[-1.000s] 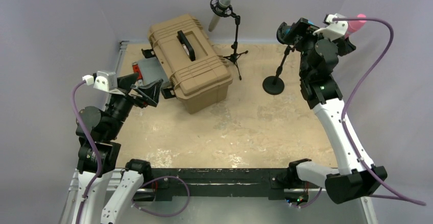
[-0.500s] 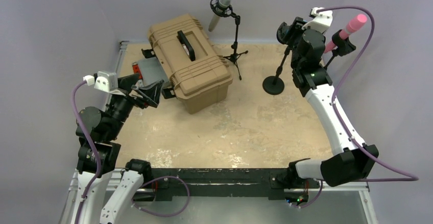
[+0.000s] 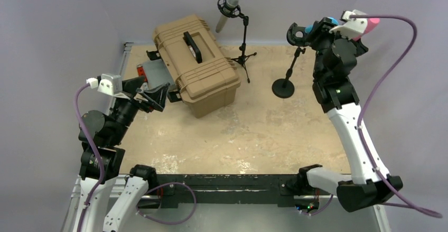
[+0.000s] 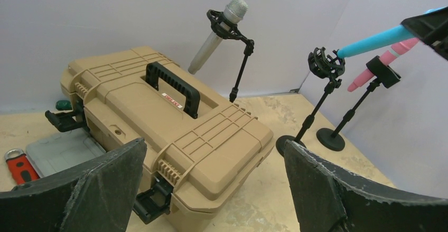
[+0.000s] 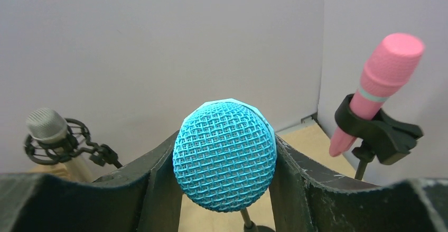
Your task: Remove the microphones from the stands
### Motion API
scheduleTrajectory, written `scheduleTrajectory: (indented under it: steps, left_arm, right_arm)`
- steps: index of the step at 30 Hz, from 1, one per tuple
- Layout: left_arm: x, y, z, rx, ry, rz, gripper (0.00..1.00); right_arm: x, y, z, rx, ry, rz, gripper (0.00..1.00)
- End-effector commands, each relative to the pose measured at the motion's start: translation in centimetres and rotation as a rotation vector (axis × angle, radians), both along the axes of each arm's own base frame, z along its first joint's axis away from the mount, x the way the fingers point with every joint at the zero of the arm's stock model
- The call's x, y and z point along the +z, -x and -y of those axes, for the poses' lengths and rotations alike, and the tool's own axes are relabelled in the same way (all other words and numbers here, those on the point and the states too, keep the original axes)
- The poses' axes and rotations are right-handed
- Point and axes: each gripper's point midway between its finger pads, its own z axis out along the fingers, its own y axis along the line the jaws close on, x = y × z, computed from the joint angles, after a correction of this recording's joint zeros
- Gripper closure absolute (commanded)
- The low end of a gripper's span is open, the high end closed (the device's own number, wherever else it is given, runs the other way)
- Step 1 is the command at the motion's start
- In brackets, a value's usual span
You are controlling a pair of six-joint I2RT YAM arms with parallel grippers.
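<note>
Right end effector (image 5: 224, 160) clamps the blue microphone (image 4: 370, 40) by its head, high over the tabletop (image 3: 253, 131) at far right.
The mic's long axis runs 9-to-3. Its tail is at the shock mount (image 4: 323, 63) toward 9, so I'd pull toward 3. Left end effector (image 4: 211, 189) is wide and farther off.

The worn, sandy surface (image 3: 253, 131) carries a tan hard case (image 3: 195, 65) at its far left. A grey flat tray (image 3: 154, 74) and a red tool (image 3: 140, 71) lie just beside the case's left end. Right of the case stand a tripod stand (image 3: 245, 47) near the back wall, a round-based stand (image 3: 283, 88), and a second round base (image 4: 333, 138) just beyond it.
</note>
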Motion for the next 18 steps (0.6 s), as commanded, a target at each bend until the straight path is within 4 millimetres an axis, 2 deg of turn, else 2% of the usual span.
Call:
scheduleTrajectory:
  steps: [1, 6, 9, 13, 18]
  left_arm:
    - [0.2, -0.1, 0.3, -0.015, 0.013, -0.001, 0.0]
    - [0.2, -0.1, 0.3, -0.013, 0.015, -0.002, 0.0]
    - [0.1, -0.1, 0.2, -0.009, 0.016, -0.003, 0.0]
    - [0.2, 0.0, 0.1, -0.002, 0.019, -0.005, 0.0]
    - [0.1, -0.1, 0.1, -0.003, 0.022, -0.014, 0.0]
  right_arm:
    - [7.2, 4.9, 1.3, -0.008, -0.025, 0.197, 0.93]
    - [9.8, 8.5, 1.2, 0.046, -0.039, 0.284, 1.0]
    - [9.6, 9.9, 0.1, 0.129, -0.051, 0.306, 1.0]
    - [6.2, 10.0, -2.2, 0.264, -0.064, 0.219, 1.0]
    - [1.9, 10.8, -7.3, 0.547, -0.031, 0.113, 1.0]
